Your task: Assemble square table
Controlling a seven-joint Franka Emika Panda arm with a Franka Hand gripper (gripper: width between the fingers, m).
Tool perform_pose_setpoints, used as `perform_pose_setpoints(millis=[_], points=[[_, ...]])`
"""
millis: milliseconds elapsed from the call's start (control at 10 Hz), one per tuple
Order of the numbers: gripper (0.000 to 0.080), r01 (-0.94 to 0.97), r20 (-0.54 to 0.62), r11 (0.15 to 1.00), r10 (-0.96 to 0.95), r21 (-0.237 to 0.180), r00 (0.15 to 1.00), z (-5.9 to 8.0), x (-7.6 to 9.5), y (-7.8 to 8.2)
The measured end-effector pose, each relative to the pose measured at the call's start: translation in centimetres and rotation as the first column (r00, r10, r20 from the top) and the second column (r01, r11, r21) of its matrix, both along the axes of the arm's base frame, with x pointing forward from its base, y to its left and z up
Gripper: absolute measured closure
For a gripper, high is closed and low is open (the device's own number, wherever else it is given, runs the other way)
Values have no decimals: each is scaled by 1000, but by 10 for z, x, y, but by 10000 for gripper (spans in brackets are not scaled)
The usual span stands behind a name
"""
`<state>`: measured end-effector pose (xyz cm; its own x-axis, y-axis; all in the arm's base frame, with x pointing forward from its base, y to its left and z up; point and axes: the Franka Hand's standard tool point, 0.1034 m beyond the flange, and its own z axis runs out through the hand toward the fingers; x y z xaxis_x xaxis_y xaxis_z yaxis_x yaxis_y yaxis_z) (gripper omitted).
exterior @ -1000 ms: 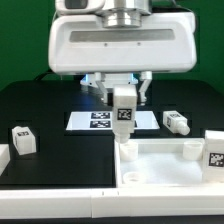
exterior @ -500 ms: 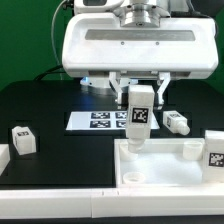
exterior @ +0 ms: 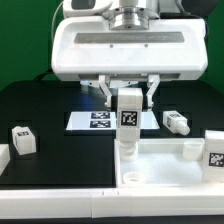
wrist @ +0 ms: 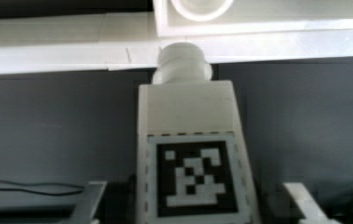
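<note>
My gripper [exterior: 127, 100] is shut on a white table leg [exterior: 127, 118] that bears a black-and-white tag and stands upright. The leg's lower end is at the far-left corner of the white square tabletop [exterior: 170, 172], touching or just above it. In the wrist view the leg [wrist: 191, 150] lies between my fingers [wrist: 95, 203], its rounded tip pointing at the tabletop's edge [wrist: 66, 55] near a round corner hole [wrist: 205, 8]. My gripper [wrist: 194, 205] shows only at the frame edge.
Loose tagged legs lie at the exterior view's left [exterior: 20, 138] and right, and another stands upright on the tabletop at the far right [exterior: 214, 150]. The marker board [exterior: 96, 121] lies behind the held leg. A plain white block sits at the left edge [exterior: 3, 160].
The gripper and the held leg moved slightly to the exterior view's right half a second ago, then came back left, to the tabletop's far-left corner.
</note>
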<state>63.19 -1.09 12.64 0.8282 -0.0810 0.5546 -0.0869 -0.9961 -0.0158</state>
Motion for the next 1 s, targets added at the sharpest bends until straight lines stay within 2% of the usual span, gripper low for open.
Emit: perform_pose_setpoints(millis=[100,400,700,1000], points=[[514,-5,1,1000,5,6,1000,1,0,8],[514,-5,-1,1000,5,4,1000,-1,0,7],[514,1,-9,1000,-2,-5,1000,-19,-4,3],[514,2,-20,1000,-2,-5,1000,-26,-7,3]])
